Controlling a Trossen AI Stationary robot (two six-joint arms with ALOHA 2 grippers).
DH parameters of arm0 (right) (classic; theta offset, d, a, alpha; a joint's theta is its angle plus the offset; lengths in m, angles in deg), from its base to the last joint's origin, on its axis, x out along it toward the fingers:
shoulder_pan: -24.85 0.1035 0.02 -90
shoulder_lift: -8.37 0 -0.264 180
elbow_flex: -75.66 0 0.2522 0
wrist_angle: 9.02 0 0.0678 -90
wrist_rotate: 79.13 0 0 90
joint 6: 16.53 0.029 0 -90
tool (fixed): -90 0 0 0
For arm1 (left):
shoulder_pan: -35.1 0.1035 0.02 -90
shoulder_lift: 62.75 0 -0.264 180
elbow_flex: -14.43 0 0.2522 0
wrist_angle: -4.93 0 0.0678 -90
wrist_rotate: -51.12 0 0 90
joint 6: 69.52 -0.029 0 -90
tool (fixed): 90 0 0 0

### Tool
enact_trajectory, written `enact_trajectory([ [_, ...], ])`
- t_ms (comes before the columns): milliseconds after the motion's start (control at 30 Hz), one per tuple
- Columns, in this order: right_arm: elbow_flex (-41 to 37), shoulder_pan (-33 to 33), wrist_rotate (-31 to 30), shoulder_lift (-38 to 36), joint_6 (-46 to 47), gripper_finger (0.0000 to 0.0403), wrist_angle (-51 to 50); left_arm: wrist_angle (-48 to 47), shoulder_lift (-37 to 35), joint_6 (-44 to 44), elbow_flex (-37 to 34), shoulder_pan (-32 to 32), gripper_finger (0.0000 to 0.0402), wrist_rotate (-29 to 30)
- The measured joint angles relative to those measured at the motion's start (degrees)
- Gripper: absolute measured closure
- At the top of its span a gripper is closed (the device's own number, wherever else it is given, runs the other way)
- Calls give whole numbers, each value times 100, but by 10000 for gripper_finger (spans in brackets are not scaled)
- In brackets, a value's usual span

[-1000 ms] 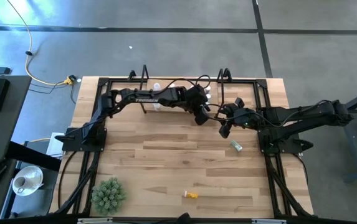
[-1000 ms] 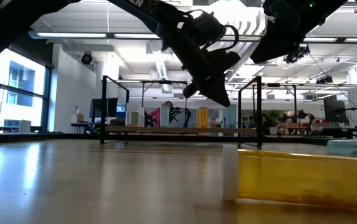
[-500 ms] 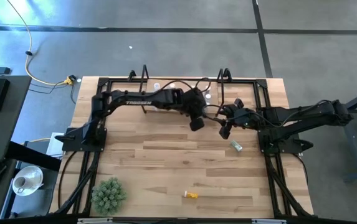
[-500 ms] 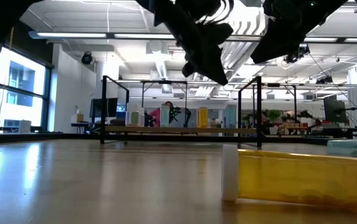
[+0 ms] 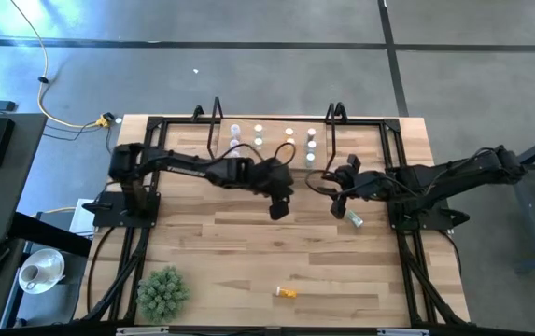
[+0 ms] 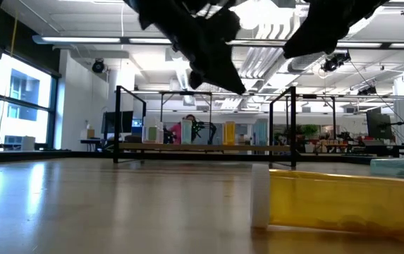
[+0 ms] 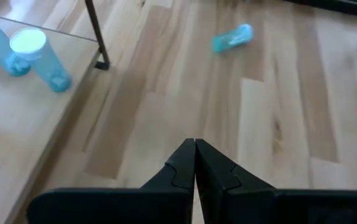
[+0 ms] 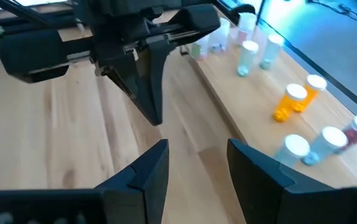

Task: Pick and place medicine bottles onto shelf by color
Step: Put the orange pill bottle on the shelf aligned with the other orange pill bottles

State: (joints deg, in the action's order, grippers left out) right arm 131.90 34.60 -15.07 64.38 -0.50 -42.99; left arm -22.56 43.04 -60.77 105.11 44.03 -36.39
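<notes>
Both arms reach over the surface near the shelf.
Left hand is closed and empty; right hand is half open, empty, above bare table.

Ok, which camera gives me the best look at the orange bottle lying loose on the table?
The low view: the orange bottle lies on its side right in front of the lens, white cap pointing left. The high view shows it only as a tiny shape near the table's front edge. Neither wrist view shows it; the right wrist view catches only orange bottles already on the shelf.
</notes>
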Motion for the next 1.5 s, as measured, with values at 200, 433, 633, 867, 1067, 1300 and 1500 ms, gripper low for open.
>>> enact_trajectory([
  [200, 0, 177, 366, 20, 2, 249, 354, 732, -737, 180, -981, -318, 401, 164],
  [433, 15, 477, 513, 182, 144, 249, 673, 1605, -1456, 320, -2054, -683, 401, 329],
  [633, 7, 798, 538, 349, 197, 249, 905, 2350, -1910, 513, -2827, -905, 401, 560],
  [867, 6, 1225, 520, 477, -60, 249, 1666, 2480, -2628, 818, -3478, -956, 401, 635],
  [1067, 300, 1488, 480, 958, -107, 249, 1892, 2470, -3275, 806, -3808, -1028, 401, 941],
  [1300, 1305, 1767, 494, 2000, -298, 249, 1142, 2469, -3726, 608, -4042, -1167, 401, 978],
  [1500, 2017, 2030, 547, 2906, 32, 249, 347, 2386, -3754, 613, -4067, -1172, 401, 997],
])
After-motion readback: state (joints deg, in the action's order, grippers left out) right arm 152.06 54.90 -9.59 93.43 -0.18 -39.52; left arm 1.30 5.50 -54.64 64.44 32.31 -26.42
